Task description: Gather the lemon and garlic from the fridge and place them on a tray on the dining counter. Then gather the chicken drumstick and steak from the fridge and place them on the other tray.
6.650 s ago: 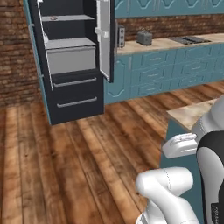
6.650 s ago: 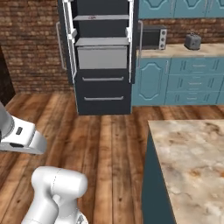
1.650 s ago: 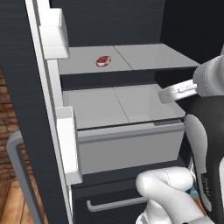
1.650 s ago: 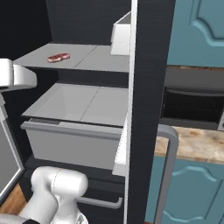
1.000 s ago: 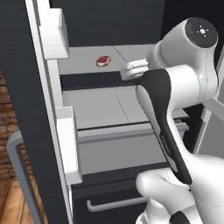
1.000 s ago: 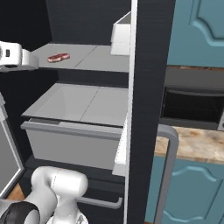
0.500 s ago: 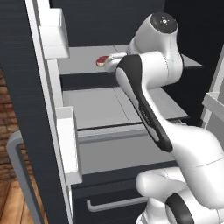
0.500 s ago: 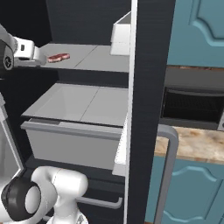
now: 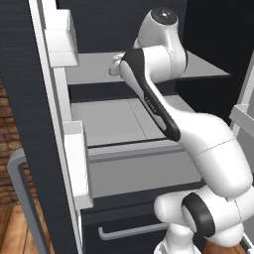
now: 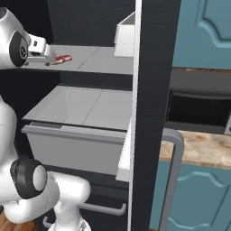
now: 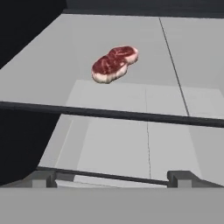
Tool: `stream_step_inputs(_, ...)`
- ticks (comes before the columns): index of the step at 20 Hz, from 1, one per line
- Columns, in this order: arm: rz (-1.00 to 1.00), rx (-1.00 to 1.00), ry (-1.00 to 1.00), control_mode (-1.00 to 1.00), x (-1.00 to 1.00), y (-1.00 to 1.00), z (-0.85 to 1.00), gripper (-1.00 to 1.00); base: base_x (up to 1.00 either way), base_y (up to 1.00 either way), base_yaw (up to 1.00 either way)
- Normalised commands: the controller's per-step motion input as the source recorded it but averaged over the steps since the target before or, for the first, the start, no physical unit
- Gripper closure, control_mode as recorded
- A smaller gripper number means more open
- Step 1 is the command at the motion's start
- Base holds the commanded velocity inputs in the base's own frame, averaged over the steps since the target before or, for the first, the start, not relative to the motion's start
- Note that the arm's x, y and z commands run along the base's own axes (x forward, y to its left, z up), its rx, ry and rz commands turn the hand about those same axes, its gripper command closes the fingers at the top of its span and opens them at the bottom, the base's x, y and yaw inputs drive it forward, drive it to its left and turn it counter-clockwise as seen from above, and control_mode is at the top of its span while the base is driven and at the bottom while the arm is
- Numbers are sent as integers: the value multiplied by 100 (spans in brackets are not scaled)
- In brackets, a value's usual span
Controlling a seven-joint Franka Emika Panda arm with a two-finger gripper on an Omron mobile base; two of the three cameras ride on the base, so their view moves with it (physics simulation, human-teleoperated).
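Observation:
The steak [image 11: 114, 64], a flat red piece with pale edges, lies on the grey shelf [image 10: 99, 61] inside the open fridge [image 10: 149, 113]. In the right base view my gripper [image 10: 49, 59] hovers just left of the steak [image 10: 63, 58], a little above the shelf. It is open, with nothing between its fingertips [image 11: 43, 177], and the steak lies ahead of them, apart. From the left base view only a red sliver of the steak [image 9: 110, 71] shows beside my forearm. The lemon, garlic, chicken drumstick, trays and dining counter are out of view.
A grey pulled-out drawer [image 10: 85, 135] sits under the shelf. The fridge door [image 9: 49, 124] with white bins [image 9: 62, 39] stands open at the left. A white door bin [image 10: 125, 38] is beside the shelf. A beige counter [image 10: 203, 149] on teal cabinets lies right.
The arm has swung up and leftward into the fridge, bringing the hand from outside to the shelf close to the steak. The jaws stay open. The steak has not moved.

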Motion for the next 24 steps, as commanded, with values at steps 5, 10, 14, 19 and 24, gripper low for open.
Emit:
stream_step_inputs(5,-2,0,8,-100,52,16,-18,-100,0,0,0)
stream_step_inputs(10,-3,0,6,-100,32,0,-20,-100,0,0,0)
stream_step_inputs(14,-6,0,2,-100,55,2,-4,-100,0,0,0)
stream_step_inputs(19,-7,0,4,-100,56,4,-9,-100,0,0,0)
stream_step_inputs(24,-9,0,4,-100,55,9,-13,-100,0,0,0)
